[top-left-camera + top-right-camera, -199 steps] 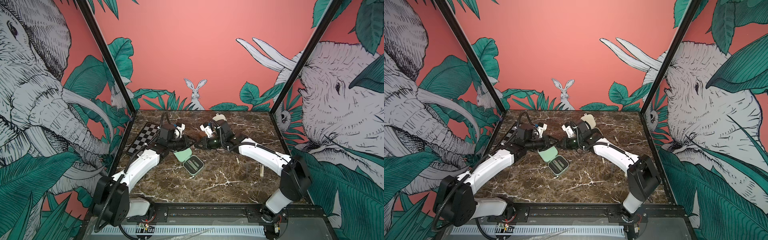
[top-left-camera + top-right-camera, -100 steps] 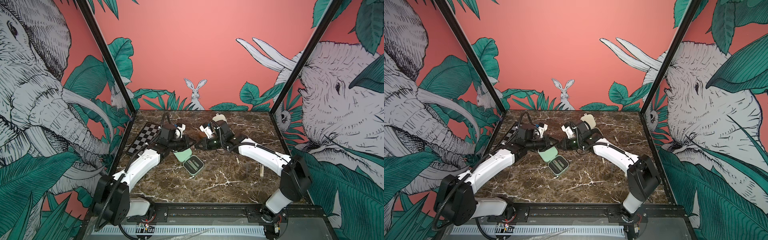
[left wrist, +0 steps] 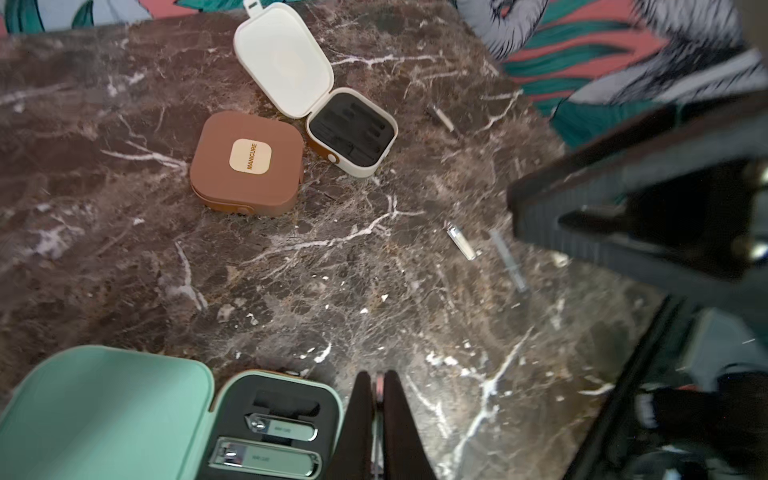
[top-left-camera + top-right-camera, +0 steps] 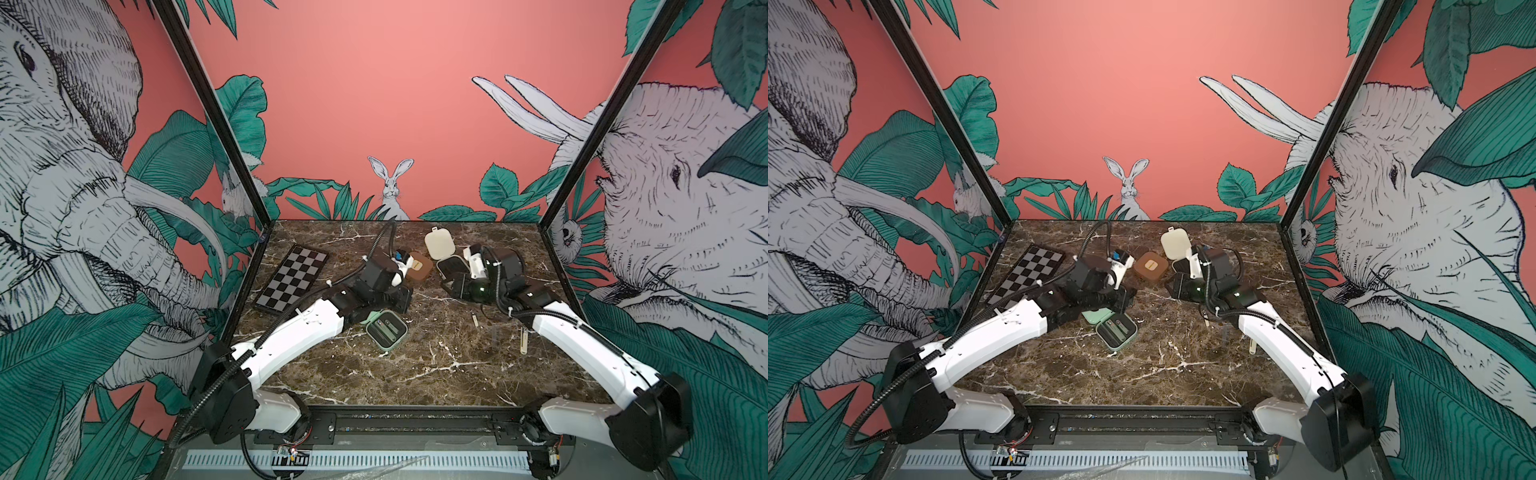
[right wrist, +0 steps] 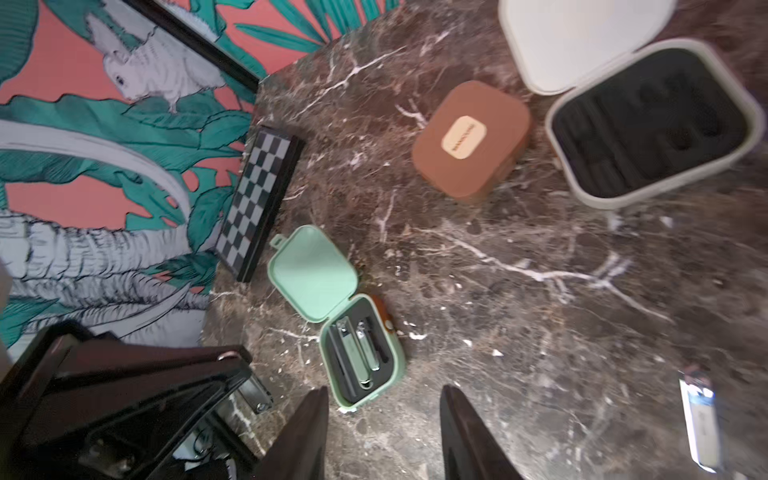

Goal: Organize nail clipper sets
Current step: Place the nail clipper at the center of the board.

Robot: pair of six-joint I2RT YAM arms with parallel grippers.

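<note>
Though illegible overhead, brown case [image 3: 246,163]: "MANICURE"

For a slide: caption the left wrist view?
Left gripper pinches slim tool beside open mint case holding two clippers; brown case closed, cream case open, empty.

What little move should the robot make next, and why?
Probably lower the left end effector toward the open mint case: it is shut on a slim metal tool, and the case shows a free slot beside two clippers. The right end effector is open, holding nothing.
</note>
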